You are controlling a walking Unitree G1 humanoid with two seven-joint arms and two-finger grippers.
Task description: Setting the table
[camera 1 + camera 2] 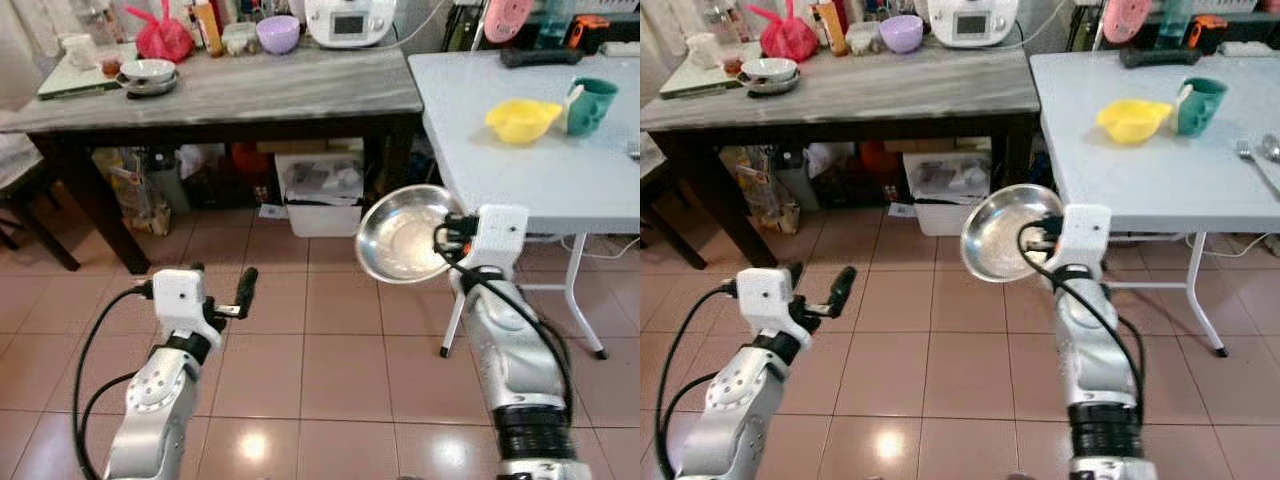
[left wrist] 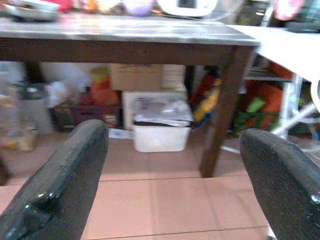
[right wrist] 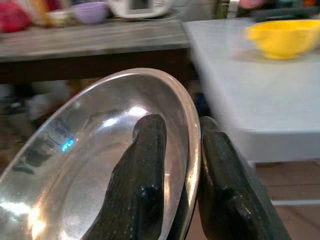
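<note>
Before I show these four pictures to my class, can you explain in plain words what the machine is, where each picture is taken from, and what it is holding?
This is a humanoid robot with two silver arms, each ending in two black fingers. The two wide pictures come from cameras in its head, looking down at its own arms. The other two come from cameras on its wrists.

The right gripper pinches the rim of a steel bowl, one finger inside, one outside. The left gripper is open and holds nothing.

Ahead stands a white table with a yellow bowl and a green mug. To its left is a dark table with a purple bowl and kitchen things.
</note>
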